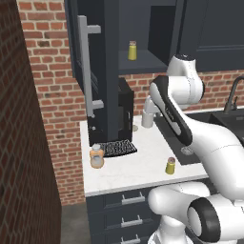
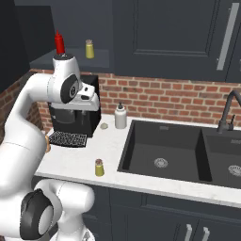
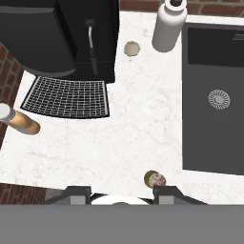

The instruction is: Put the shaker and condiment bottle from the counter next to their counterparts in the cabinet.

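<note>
Hand view: gripper (image 3: 122,193) jaws apart, nothing held, above the counter (image 3: 128,138); shaker (image 3: 154,179) at 5 o'clock, condiment bottle (image 3: 19,120) at 9, both on marble.

Pretty standard glossy white arm (image 1: 200,138) here, built from fat rounded segments with dark charcoal bands and round caps at the joints. The link shells are smooth white plastic, and one has a long dark stripe down its side. There's a small grey round disc on the wrist housing. The two-finger gripper (image 3: 121,193) has small dark grey blocky fingertips (image 3: 77,192).
</note>
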